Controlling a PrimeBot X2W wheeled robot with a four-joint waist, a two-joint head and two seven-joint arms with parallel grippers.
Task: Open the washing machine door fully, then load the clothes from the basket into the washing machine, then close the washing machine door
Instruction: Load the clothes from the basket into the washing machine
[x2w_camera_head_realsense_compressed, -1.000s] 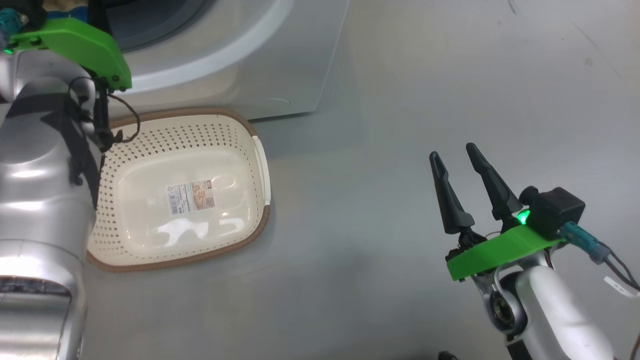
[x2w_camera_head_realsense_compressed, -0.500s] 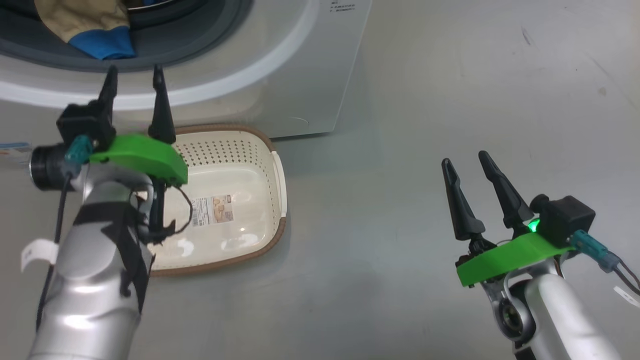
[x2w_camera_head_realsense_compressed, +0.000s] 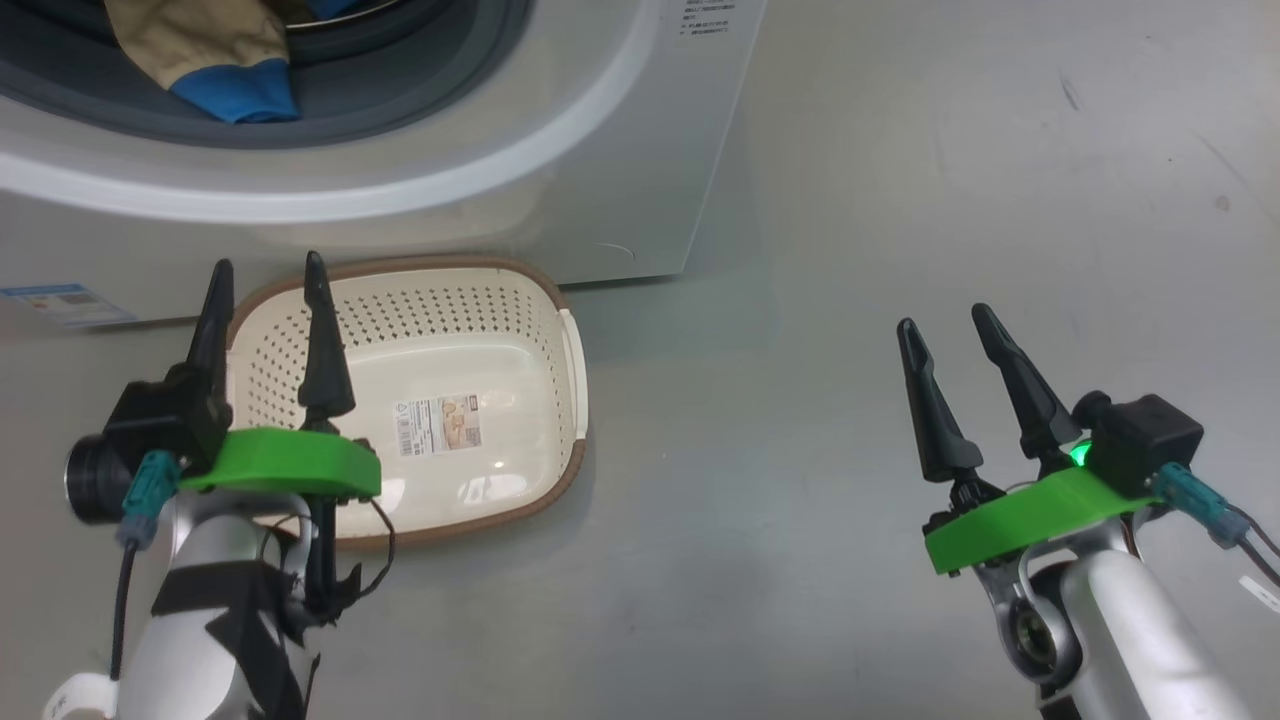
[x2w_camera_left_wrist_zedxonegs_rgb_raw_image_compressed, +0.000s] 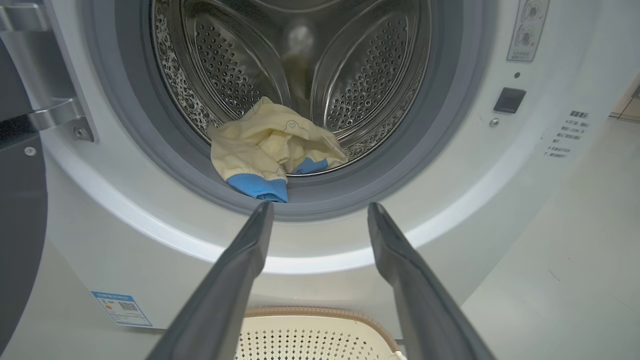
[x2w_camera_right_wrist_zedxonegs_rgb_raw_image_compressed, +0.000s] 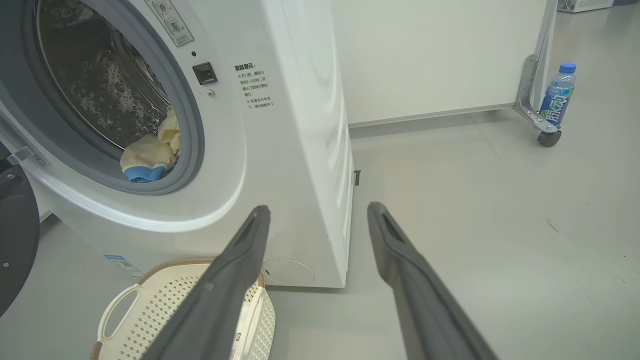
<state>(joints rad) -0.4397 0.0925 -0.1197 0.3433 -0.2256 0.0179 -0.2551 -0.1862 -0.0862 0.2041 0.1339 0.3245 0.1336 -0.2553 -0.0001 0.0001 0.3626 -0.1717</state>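
Now the clothes (x2w_camera_left_wrist_zedxonegs_rgb_raw_image_compressed: 265, 150) lie in the drum, straight ahead of the left gripper's (x2w_camera_head_realsense_compressed: 268, 265) wide-open, empty jaws. The washing machine door (x2w_camera_left_wrist_zedxonegs_rgb_raw_image_compressed: 20, 210) stands swung out to those jaws' left, so this arm is nearer. The right gripper (x2w_camera_head_realsense_compressed: 942, 318), equally spread and empty, hangs well apart.

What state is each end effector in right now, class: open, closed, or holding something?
Left end effector: open, holding nothing.
Right end effector: open, holding nothing.
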